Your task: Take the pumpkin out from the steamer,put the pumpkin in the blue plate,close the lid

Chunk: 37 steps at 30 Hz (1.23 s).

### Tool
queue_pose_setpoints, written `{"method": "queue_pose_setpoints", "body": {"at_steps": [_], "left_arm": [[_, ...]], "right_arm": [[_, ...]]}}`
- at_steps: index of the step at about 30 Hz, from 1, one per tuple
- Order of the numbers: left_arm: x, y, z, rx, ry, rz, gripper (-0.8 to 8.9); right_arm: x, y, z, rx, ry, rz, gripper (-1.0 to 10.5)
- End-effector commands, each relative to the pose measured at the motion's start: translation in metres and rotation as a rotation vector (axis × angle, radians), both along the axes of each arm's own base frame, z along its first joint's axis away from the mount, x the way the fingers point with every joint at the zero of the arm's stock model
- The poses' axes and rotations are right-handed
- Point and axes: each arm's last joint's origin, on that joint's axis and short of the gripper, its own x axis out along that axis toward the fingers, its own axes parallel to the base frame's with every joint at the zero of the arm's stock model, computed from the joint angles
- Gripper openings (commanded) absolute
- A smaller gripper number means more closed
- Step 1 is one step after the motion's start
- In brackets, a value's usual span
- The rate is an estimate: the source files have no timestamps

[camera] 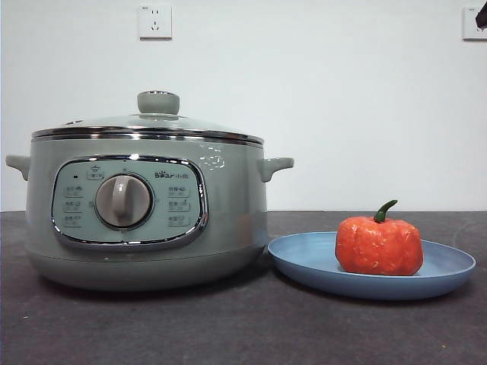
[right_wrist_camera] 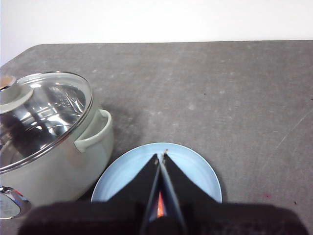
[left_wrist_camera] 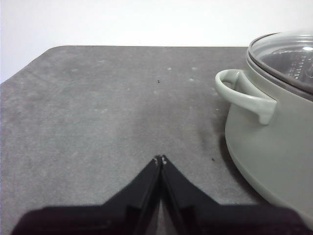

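The orange-red pumpkin (camera: pixel 379 245) with its green stem sits in the blue plate (camera: pixel 304 258) at the right of the table. The sage-green steamer (camera: pixel 144 220) stands at the left with the glass lid (camera: pixel 156 118) resting on its rim. In the right wrist view, my right gripper (right_wrist_camera: pixel 162 154) is shut and empty above the blue plate (right_wrist_camera: pixel 122 171); a sliver of the pumpkin (right_wrist_camera: pixel 159 205) shows between its jaws. My left gripper (left_wrist_camera: pixel 160 158) is shut and empty over bare table beside the steamer's side handle (left_wrist_camera: pixel 244 95).
The dark grey table top (camera: pixel 228 327) runs to a white wall with two sockets (camera: pixel 155 21). A black arm tip (camera: pixel 481 15) shows at the top right corner of the front view.
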Motion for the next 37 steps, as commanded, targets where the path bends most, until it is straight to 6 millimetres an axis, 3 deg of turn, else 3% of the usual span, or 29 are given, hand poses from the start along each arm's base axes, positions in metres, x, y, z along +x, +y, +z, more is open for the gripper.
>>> {"method": "queue_pose_setpoints", "body": {"at_steps": [1, 5, 10, 13, 20, 25, 37], "left_arm": [[0.000, 0.001, -0.005, -0.006, 0.014, 0.009, -0.03], [0.000, 0.001, -0.005, -0.006, 0.014, 0.009, -0.03], [0.000, 0.001, -0.005, -0.006, 0.014, 0.009, -0.03], [0.000, 0.001, -0.005, -0.006, 0.014, 0.009, -0.03], [0.000, 0.001, -0.005, -0.006, 0.014, 0.009, -0.03], [0.000, 0.001, -0.005, -0.006, 0.014, 0.009, -0.03], [0.000, 0.001, -0.005, -0.006, 0.014, 0.009, -0.03]], "right_arm": [[0.000, 0.000, -0.002, 0.008, 0.003, -0.005, -0.2], [-0.003, -0.002, -0.001, -0.037, -0.023, 0.010, -0.2], [-0.017, -0.021, -0.009, -0.096, -0.094, -0.068, -0.2], [-0.019, -0.030, -0.031, -0.066, -0.147, -0.047, -0.2], [-0.014, -0.041, -0.104, -0.047, -0.190, -0.123, -0.2], [-0.013, -0.041, -0.134, -0.050, -0.158, -0.124, -0.2], [-0.012, -0.041, -0.137, -0.054, -0.136, -0.126, -0.2]]}}
